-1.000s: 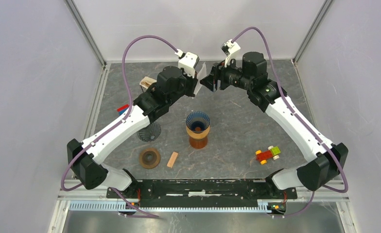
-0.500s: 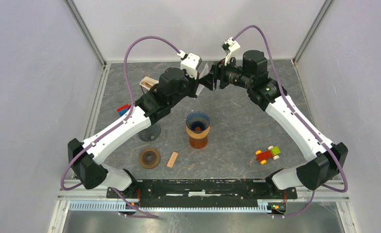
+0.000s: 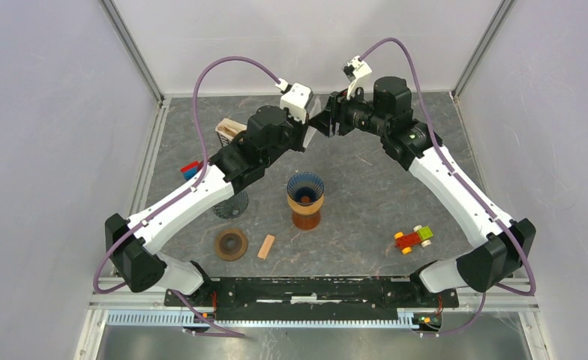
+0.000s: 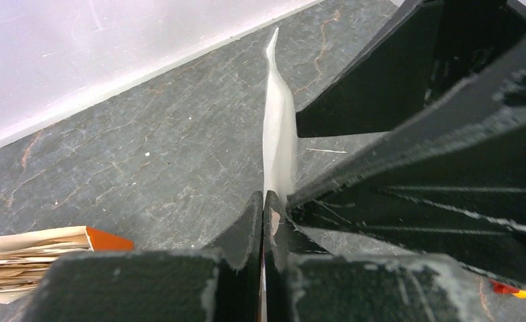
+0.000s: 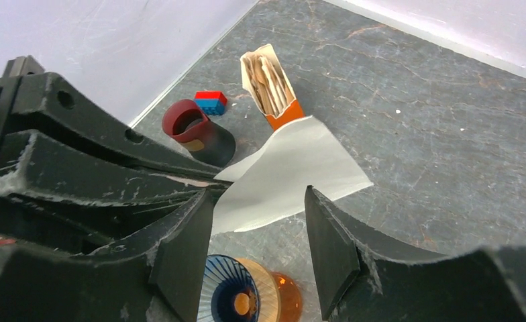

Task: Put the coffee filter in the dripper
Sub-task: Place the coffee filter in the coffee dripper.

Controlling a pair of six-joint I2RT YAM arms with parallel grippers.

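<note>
The white paper coffee filter [image 3: 315, 112] hangs in the air near the back of the table, folded flat, with my left gripper [image 3: 308, 127] shut on its lower corner. In the left wrist view the filter [image 4: 277, 127] rises edge-on from the shut left gripper [image 4: 263, 201]. My right gripper [image 3: 327, 124] faces it from the right and is open. In the right wrist view the filter [image 5: 294, 171] spreads beyond the fingertips of the right gripper [image 5: 257, 193], reaching past the right finger. The dripper [image 3: 305, 191], a blue ribbed cone on an amber base, stands mid-table; it shows below the right fingers, dripper [image 5: 237, 292].
An orange-edged pack of filters [image 3: 227, 131] stands at the back left, with a dark red cup [image 5: 193, 131] and a red-blue brick [image 3: 190, 167] near it. A brown ring [image 3: 231, 244], a wooden block [image 3: 266, 246] and a toy car [image 3: 413, 238] lie toward the front.
My right gripper has barely moved, and its jaws have narrowed slightly. The left gripper has kept its hold and barely shifted.
</note>
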